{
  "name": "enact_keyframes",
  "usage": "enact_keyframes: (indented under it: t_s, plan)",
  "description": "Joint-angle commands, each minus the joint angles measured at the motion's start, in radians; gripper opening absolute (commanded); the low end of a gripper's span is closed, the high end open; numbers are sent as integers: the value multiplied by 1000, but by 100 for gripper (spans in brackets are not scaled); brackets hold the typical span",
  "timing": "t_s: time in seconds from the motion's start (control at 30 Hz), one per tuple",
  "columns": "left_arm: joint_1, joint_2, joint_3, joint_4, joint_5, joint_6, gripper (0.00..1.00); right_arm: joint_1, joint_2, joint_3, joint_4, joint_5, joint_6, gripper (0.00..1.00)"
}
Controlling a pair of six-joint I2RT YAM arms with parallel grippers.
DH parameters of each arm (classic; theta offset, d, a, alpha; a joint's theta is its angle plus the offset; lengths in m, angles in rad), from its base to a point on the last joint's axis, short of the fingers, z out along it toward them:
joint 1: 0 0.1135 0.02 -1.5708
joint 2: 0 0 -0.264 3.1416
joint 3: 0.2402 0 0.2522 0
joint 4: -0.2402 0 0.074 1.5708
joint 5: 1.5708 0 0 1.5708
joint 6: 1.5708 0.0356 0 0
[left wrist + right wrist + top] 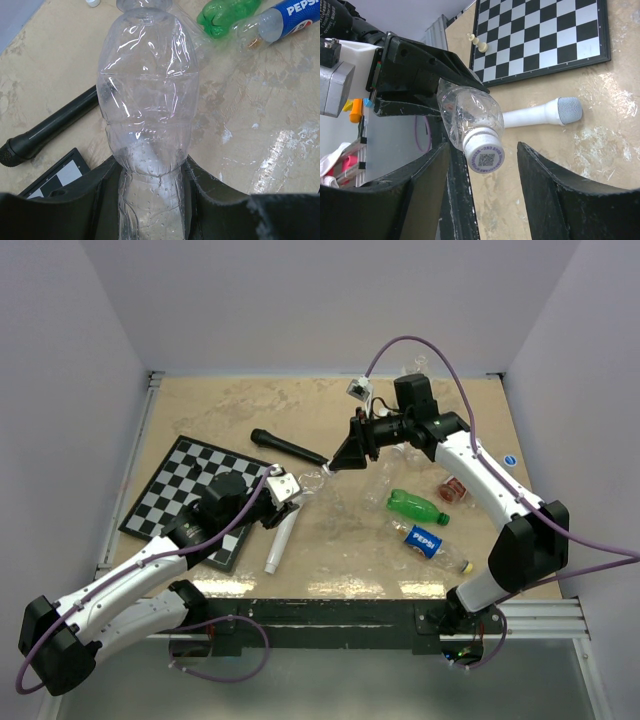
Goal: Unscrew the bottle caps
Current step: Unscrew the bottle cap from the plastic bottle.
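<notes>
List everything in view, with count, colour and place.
held bottle: one, clear, in left gripper
cap: one, white, on held bottle
green bottle: one, lying right of centre
Pepsi bottle: one, blue label, beside green bottle
red-label bottle: one, by right arm
other clear bottles: count unclear, centre-right
black mic: one, far centre
white mic: one, near centre
chessboard: one, black-white, left
chess pieces: few, cream, at chessboard's edge
table: one, tan
left gripper: shut on held bottle
right gripper: open, around cap

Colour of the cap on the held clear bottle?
White round plastic cap, QR code on top; clearest in right wrist view.
</notes>
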Motion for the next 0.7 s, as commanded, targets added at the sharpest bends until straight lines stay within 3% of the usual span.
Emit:
enact_keyframes:
  t_s: [0.0,0.47,0.6,0.67]
  plan:
    - [-3,-7,5,53,17,11,0,-3,-8,-7,30,0,19,61]
    - [-3,-7,5,55,17,9,0,-1,-2,-24,36,-8,30,57]
    - [-3,-5,5,55,19,9,0,-1,-2,-24,36,-24,25,41]
    - [-3,-7,5,55,19,9,0,-1,-5,-24,35,-40,19,28]
